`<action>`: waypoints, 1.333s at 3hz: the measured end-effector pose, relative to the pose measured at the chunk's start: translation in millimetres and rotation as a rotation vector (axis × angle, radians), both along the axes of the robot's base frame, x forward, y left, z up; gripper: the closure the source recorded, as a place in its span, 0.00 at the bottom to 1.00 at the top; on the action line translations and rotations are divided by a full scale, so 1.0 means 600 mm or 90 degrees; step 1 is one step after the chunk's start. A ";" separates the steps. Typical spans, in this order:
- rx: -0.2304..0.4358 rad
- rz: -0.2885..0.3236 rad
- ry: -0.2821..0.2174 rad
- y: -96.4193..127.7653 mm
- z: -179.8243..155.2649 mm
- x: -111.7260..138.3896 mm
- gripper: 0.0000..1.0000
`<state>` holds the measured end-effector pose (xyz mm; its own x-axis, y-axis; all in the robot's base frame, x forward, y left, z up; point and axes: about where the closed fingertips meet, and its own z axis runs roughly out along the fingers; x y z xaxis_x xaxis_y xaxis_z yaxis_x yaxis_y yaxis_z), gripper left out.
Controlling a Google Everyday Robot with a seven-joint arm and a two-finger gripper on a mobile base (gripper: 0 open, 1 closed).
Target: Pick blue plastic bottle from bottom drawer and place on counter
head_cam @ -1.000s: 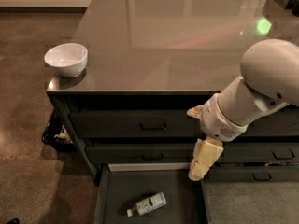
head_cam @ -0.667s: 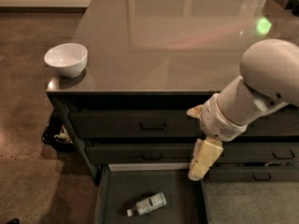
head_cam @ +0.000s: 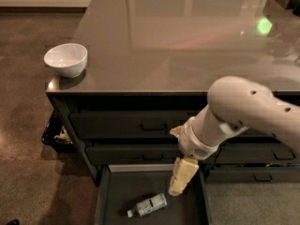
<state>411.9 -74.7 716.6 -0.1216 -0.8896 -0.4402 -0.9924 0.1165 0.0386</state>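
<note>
I am standing by the big dark cabinet, watching the robot. The bottom drawer [head_cam: 117, 196] is pulled open. The blue plastic bottle [head_cam: 147, 205] lies on its side on the drawer floor, with its white cap pointing to the front left. The robot's white arm [head_cam: 243, 111] bends down from the right. Its yellow hand [head_cam: 179, 184] hangs over the open drawer and points down. The hand is just beside the bottle, up and to the right of it, and I think they are not touching. The hand has nothing in it. I cannot tell if it is wide or narrow from here. So I think this is the reaching step, and the bottle is not picked up yet. Next, the hand needs to go a bit left and down, so it sits over the middle of the bottle. Then it must squeeze the round sides without letting the bottle roll away. After that the bottle has to go up past the two shut drawers [head_cam: 140, 124] and onto the shiny surface [head_cam: 187, 41] on top. A white bowl [head_cam: 66, 59] sits at the left corner up there, so the bottle should go down away from it.
</note>
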 end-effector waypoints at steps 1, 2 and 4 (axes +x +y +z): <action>0.089 -0.001 -0.006 0.065 -0.105 0.014 0.00; 0.089 -0.001 -0.006 0.065 -0.105 0.014 0.00; 0.137 -0.001 0.046 0.147 -0.282 -0.040 0.00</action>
<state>387.6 13.8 547.1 -0.1608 -0.7759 -0.6101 -0.9861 0.0997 0.1330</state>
